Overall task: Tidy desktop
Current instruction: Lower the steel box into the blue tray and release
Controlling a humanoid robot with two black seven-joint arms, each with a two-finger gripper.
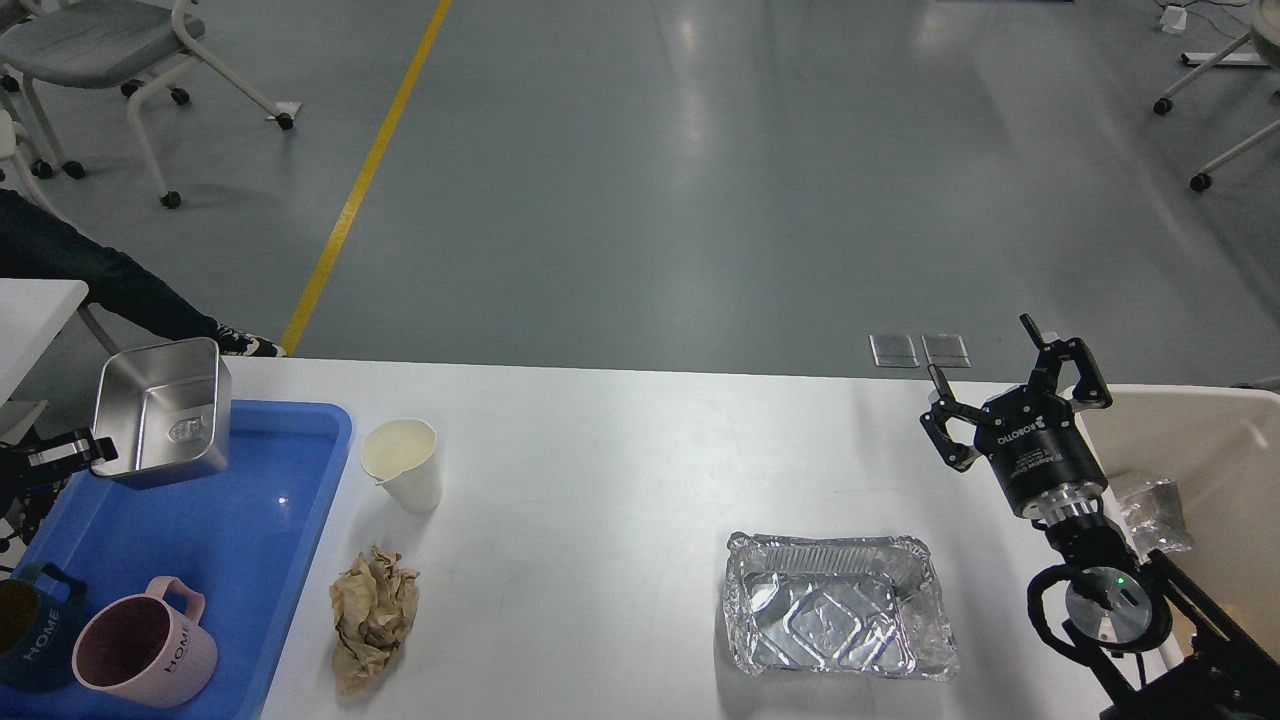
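The white desktop (pixel 620 470) fills the lower part of the view. On it stand a white paper cup (pixel 402 464), a crumpled brown paper (pixel 372 617) and a foil tray (pixel 836 618). My left gripper (pixel 85 450) at the far left is shut on the rim of a steel box (pixel 162 412) and holds it tilted over the back of the blue tray (pixel 250 520). My right gripper (pixel 1000 385) is open and empty above the desktop's right side, beside the beige bin (pixel 1200 450).
A pink mug (pixel 145 650) and a dark blue mug (pixel 30 630) stand in the blue tray's front. The beige bin holds a crumpled clear wrapper (pixel 1155 510). Chairs stand on the floor beyond the table. A person's leg (pixel 90 275) shows at the left.
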